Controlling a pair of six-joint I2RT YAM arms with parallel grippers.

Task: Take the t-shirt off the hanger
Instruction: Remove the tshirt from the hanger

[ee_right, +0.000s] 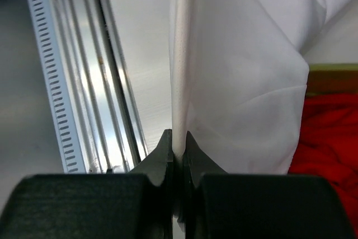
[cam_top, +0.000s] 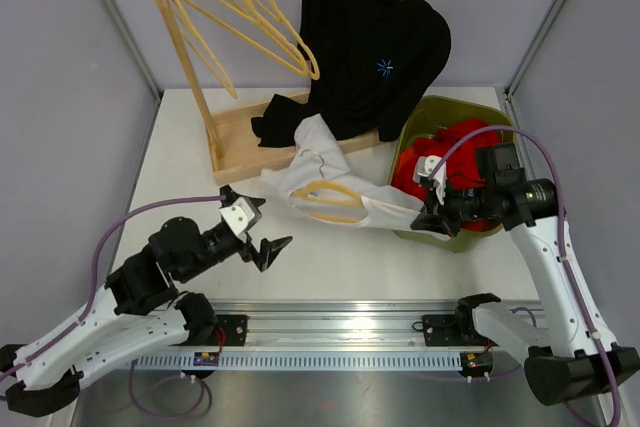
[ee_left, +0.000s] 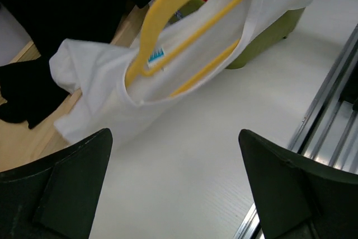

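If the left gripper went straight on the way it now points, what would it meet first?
Probably the white t-shirt, at the collar around the yellow hanger; only bare table lies between, depth unclear.

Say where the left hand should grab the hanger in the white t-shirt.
Probably the bare curved end of the hanger poking out of the t-shirt collar, approached from the near left, where the open left hand faces it; the right hand pins the opposite edge.

Bright, even light fills all views. Glare streaks the metal rail (ee_right: 106, 93). The left hand (ee_left: 174, 155) looks soft, unfocused.
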